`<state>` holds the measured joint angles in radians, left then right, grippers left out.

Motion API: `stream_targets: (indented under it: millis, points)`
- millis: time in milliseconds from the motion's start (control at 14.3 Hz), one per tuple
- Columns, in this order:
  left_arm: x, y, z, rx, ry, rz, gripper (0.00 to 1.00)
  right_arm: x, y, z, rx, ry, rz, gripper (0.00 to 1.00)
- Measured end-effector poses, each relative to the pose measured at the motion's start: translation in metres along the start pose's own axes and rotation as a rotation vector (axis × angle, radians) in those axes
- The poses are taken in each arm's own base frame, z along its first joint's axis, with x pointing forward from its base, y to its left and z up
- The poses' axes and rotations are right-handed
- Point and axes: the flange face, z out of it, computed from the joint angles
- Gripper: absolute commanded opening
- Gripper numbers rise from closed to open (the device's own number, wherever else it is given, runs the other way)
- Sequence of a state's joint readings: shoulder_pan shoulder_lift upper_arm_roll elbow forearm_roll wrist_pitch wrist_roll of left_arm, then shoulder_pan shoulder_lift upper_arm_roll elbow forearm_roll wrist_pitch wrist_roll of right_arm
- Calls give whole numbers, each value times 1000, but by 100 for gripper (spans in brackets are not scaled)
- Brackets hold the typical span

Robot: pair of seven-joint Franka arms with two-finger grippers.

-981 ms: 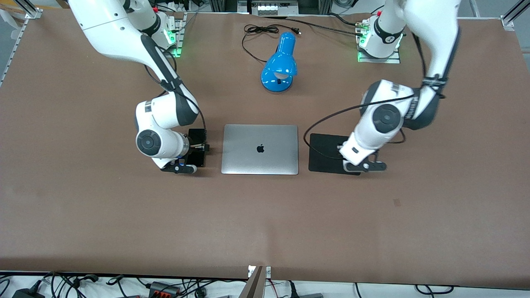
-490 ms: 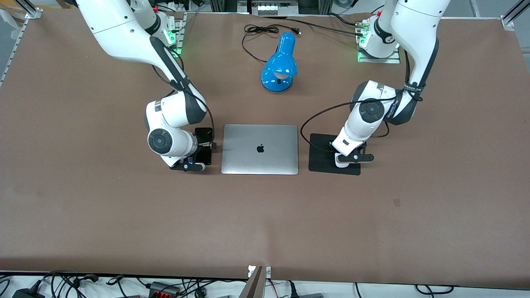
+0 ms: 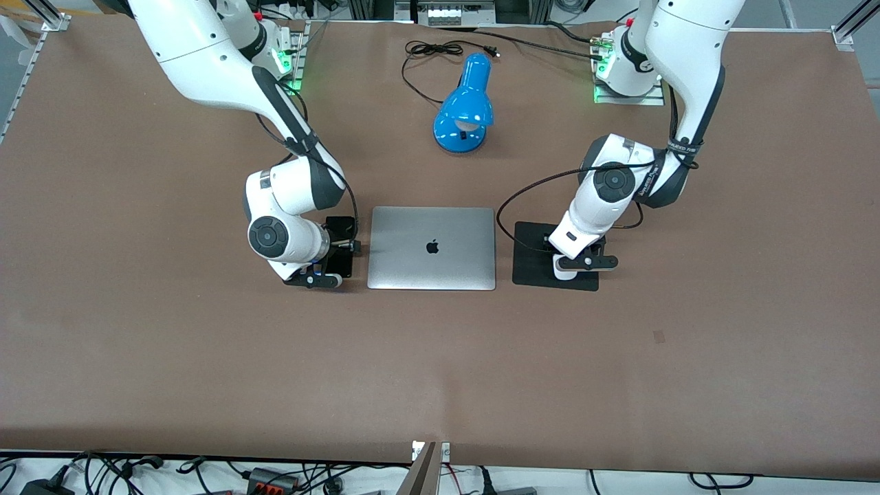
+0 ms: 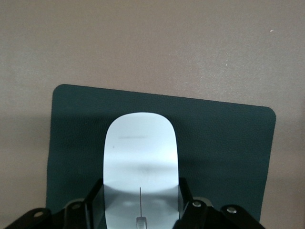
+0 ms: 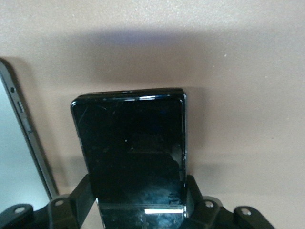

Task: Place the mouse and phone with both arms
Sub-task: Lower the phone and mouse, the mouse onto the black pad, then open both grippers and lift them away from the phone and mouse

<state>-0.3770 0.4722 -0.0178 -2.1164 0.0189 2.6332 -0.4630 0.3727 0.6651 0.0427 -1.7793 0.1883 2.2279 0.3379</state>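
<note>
Gripping the mouse [image 4: 141, 164] by its two long sides, the left hand [image 3: 576, 265] sits low over the black mat [image 3: 535, 256], which lies on the tabletop [image 3: 440, 357] just beside the closed laptop [image 3: 432, 247], toward the left arm's end. The mouse's long axis runs straight out from the hand, its scroll-mark end tucked between the fingers [image 4: 93, 202] and its plain rounded end pointing away over the mat; I can't tell if it touches the mat. On the laptop's right-arm side, the right hand [image 3: 328, 271] is clamped on the phone [image 5: 131, 152], fingers [image 5: 82, 193] pressing its long edges near one short end. The phone's long axis also runs out from the hand, its glossy face up, parallel to the laptop's edge and just beside it, low over the tabletop. A blue lamp [image 3: 465, 110] stands farther from the front camera than the laptop.
</note>
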Motion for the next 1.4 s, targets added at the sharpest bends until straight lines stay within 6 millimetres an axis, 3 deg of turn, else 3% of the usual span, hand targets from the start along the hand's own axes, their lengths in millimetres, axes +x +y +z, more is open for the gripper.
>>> stream_targets:
  millis: [140,350,490,631,771,981,1121,1401]
  points:
    - [1,0,0,-4,8,0,100,2,-2,-5,4,10,-1,100]
    - [4,2,-5,-12,25,-1,100,12,-8,-40,22,49,-7,100]
    - [11,-1,-18,-17,43,-7,100,18,-6,-84,15,60,-12,100]
    - [22,-12,-45,-5,42,9,100,24,2,-142,-13,72,-22,100]
    - [43,-37,-93,24,-7,55,100,25,11,-203,-46,86,-29,100]
    - [78,-82,-191,62,-137,127,100,22,28,-274,-60,143,-25,100]
    - [91,-100,-240,67,-188,156,100,20,51,-309,-47,183,-40,100]
    - [94,-121,-316,66,-272,212,100,16,105,-356,-39,242,-106,100]
